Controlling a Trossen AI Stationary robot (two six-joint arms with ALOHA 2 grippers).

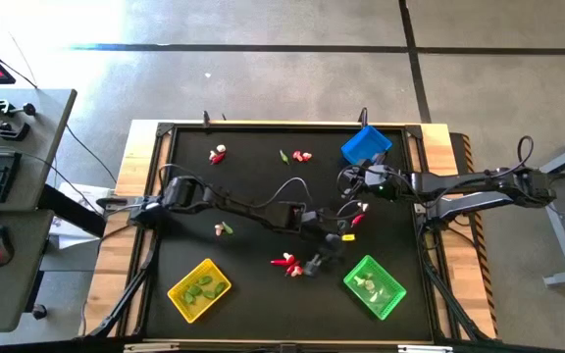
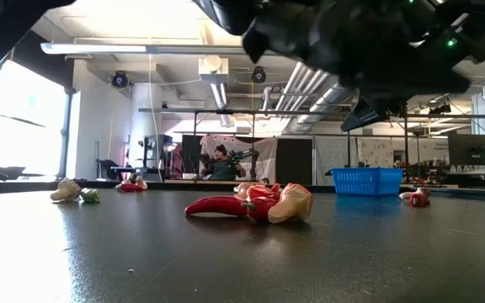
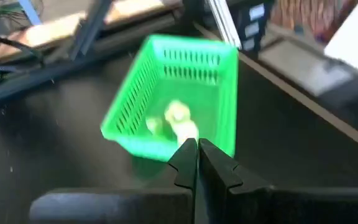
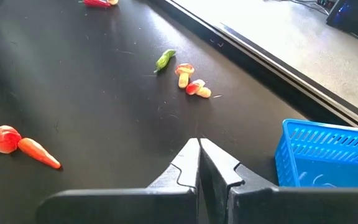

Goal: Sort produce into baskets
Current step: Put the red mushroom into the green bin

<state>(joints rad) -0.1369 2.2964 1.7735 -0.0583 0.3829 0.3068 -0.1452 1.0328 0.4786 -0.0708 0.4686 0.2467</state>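
My left gripper (image 1: 336, 243) (image 3: 197, 149) is shut and empty, above the mat. It points at the green basket (image 1: 374, 286) (image 3: 173, 99), which holds whitish bulbs (image 3: 178, 118). My right gripper (image 1: 346, 179) (image 4: 199, 149) is shut and empty beside the blue basket (image 1: 365, 145) (image 4: 328, 155). The yellow basket (image 1: 199, 289) holds green pods. Loose produce lies on the mat. There is a red chili cluster (image 1: 284, 262) (image 2: 251, 204), and red pieces (image 1: 356, 216) lie between the arms. Pink bulbs (image 1: 302, 155) (image 4: 192, 79) lie beside a green pod (image 4: 165, 59). A red-white piece (image 1: 219, 154) lies at the far left.
A whitish bulb and a green pod (image 1: 224, 228) (image 2: 76, 193) lie at mid left. A red and orange piece (image 4: 17, 146) lies near my right gripper. The black mat has a raised wooden frame (image 1: 145, 196). A desk with a keyboard stands beyond the left edge (image 1: 8, 176).
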